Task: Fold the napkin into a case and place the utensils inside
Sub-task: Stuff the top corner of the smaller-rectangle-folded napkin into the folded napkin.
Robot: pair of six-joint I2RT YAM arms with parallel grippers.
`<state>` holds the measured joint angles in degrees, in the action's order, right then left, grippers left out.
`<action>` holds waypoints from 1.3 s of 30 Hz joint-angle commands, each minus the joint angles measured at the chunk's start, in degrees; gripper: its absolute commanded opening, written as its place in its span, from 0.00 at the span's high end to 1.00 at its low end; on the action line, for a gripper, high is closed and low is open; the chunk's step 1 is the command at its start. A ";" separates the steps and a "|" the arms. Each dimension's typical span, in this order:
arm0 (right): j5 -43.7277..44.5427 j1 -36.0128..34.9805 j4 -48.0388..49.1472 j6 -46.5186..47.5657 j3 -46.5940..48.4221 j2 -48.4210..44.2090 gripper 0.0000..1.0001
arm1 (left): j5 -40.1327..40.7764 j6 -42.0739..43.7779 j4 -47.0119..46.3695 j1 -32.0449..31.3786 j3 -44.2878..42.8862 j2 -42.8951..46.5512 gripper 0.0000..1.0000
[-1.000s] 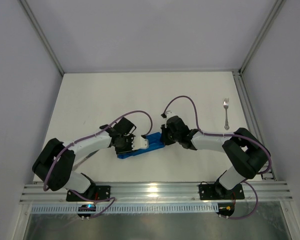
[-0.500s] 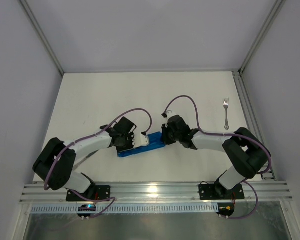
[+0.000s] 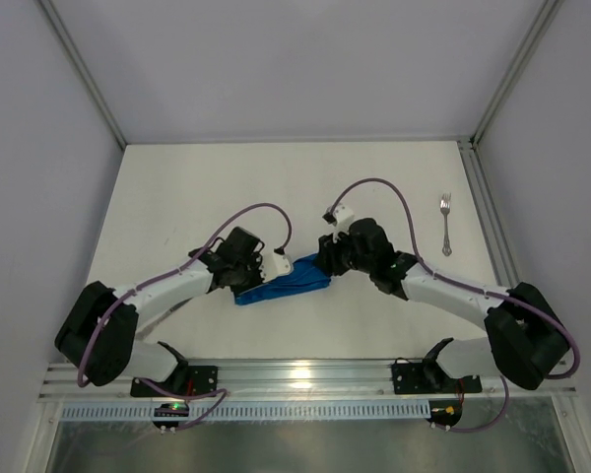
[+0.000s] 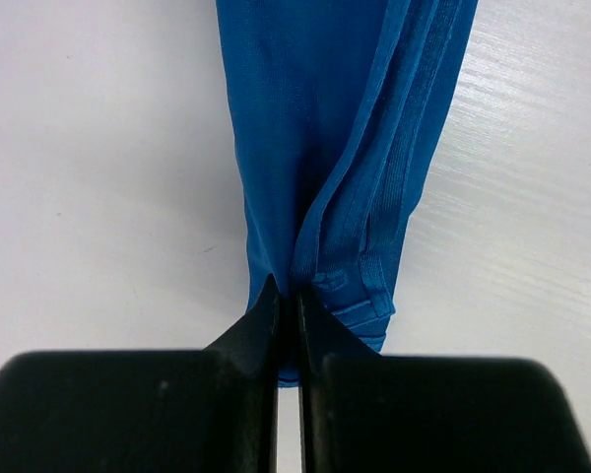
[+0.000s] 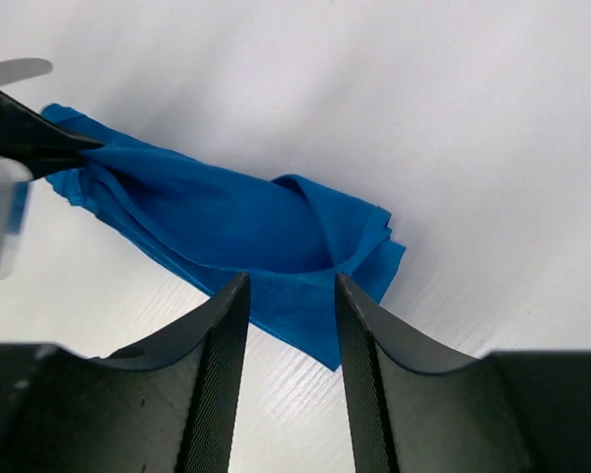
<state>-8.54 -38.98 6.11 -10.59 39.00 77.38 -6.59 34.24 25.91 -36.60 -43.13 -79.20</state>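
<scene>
The bright blue napkin [image 3: 288, 281] lies folded into a narrow, rumpled strip on the white table, between my two grippers. My left gripper [image 3: 261, 278] is shut on the strip's left end; in the left wrist view the jaws [image 4: 288, 301] pinch the cloth [image 4: 325, 138], which runs straight away from them. My right gripper [image 3: 324, 262] is open at the strip's right end; in the right wrist view its fingers [image 5: 291, 286] straddle the loose layered corner of the napkin [image 5: 236, 222] without closing on it. The silver fork [image 3: 446, 224] lies at the far right. The knife-like piece is partly in view under my left arm.
A metal frame rail [image 3: 488, 227] runs along the table's right edge just beyond the fork. The mounting rail [image 3: 295, 374] spans the near edge. Grey walls close in the back and both sides. The left gripper's fingertip [image 5: 34, 138] shows in the right wrist view.
The right arm has stretched out, its elbow swinging right and its wrist backing a little off the napkin. The left gripper has lifted slightly.
</scene>
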 commanded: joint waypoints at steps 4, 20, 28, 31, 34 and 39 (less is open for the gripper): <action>-5.69 0.05 8.55 7.07 -5.24 -9.61 0.51 | -1.32 -1.90 -3.76 0.30 1.12 1.59 1.00; -12.56 -9.70 50.75 19.28 -16.50 3.72 0.39 | -4.21 -0.66 -6.05 0.48 3.50 1.59 1.00; -13.35 -11.12 57.61 22.63 -16.94 11.03 0.38 | -6.77 -1.46 -5.70 1.27 3.23 1.68 1.00; -13.88 -12.17 54.29 25.87 -14.93 13.14 0.37 | -7.38 -1.81 -5.61 1.36 3.06 1.33 1.00; -13.35 -13.75 52.16 27.90 -12.64 15.51 0.37 | -7.47 -1.98 -5.78 1.36 2.70 0.80 1.00; -9.93 -15.68 54.34 26.85 -12.11 18.15 0.37 | -8.35 -2.86 -6.05 1.44 2.62 0.36 1.00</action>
<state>-20.60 -53.43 55.29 14.76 25.67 94.78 -12.36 32.91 22.28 -35.48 -39.92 -79.09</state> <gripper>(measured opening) 0.632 0.028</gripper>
